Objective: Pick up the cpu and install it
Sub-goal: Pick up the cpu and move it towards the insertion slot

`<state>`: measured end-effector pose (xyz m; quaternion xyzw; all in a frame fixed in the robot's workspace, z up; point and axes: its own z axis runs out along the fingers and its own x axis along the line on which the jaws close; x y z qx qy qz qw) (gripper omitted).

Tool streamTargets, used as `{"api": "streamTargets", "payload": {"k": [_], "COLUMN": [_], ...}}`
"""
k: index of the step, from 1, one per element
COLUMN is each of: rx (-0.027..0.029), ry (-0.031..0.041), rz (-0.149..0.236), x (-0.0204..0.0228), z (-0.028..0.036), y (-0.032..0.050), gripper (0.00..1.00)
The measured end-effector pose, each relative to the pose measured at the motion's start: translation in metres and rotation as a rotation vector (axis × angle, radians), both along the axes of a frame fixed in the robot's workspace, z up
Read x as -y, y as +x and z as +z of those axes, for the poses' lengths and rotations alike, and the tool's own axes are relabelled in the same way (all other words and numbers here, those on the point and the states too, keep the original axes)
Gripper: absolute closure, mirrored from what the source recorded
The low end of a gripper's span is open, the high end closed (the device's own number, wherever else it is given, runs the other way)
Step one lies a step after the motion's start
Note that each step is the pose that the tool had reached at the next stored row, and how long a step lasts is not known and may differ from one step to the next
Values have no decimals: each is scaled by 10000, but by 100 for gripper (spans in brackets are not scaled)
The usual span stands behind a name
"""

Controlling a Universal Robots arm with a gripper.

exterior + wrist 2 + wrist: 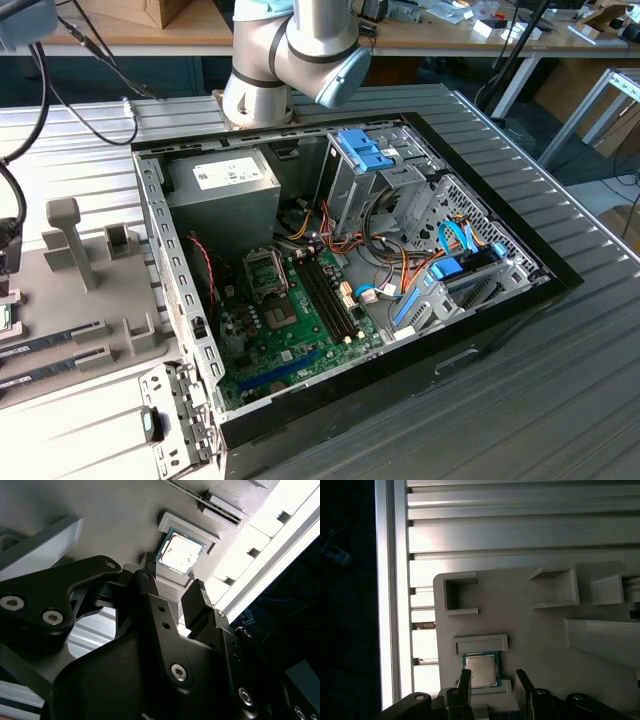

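Lying in holder (520,630) (hand (493,673) spread): cpu (481,667)

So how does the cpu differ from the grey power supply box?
The cpu is a flat chip, silver top, green rim; the power supply box is a tall grey block with a white label. The cpu lies on the holder plate; the power supply box sits inside the case. Both are rectangular.

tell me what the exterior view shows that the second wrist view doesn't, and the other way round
Exterior view: the open computer case with its green board, and the arm. Second wrist view: the cpu resting in a pocket, with the open fingers close to it. Both: the grey holder.
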<state>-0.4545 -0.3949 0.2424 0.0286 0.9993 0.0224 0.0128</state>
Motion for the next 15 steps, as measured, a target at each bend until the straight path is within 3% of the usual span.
{"api": "streamTargets", "payload": {"k": [15], "rx": [0], "ry": [0], "rz": [0], "x": [0], "z": [-59], "y": [0], "gripper": [52]}}
